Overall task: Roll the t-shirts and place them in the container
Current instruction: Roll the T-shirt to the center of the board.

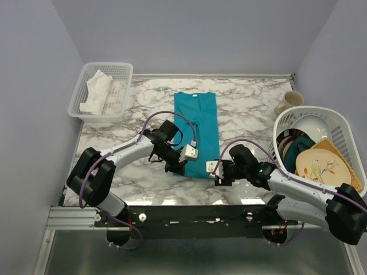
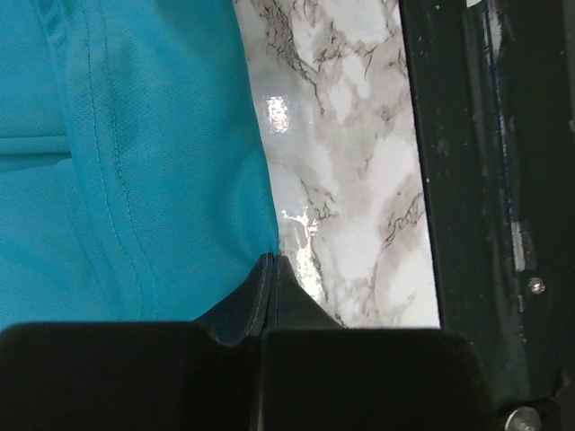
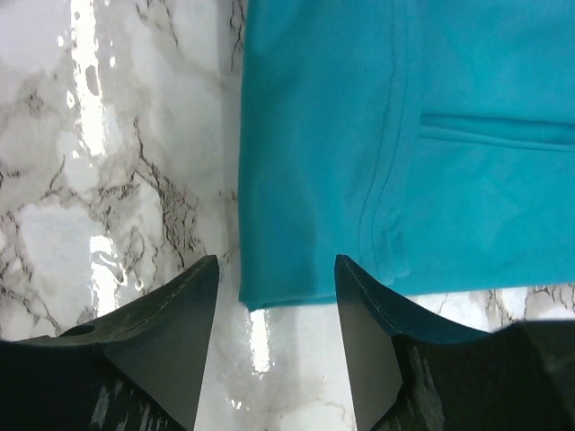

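One teal t-shirt (image 1: 196, 126) lies folded into a long narrow strip on the marble table (image 1: 252, 109), running from the back toward the front edge. My left gripper (image 1: 179, 167) is at the strip's near left corner. In the left wrist view its fingers (image 2: 272, 259) are pressed together, tips right on the hem of the t-shirt (image 2: 135, 162), which draws into them. My right gripper (image 1: 216, 173) is at the near right corner. It stands open (image 3: 274, 260), and the corner of the t-shirt (image 3: 404, 135) lies flat between its two fingertips, untouched.
A white mesh basket (image 1: 117, 71) holding a white cloth (image 1: 96, 91) sits at the back left. A cream mug (image 1: 289, 102) stands at the back right. Beside it, a white basket (image 1: 344, 123) holds plates and bowls. The table's front rail (image 2: 485, 180) runs close to both grippers.
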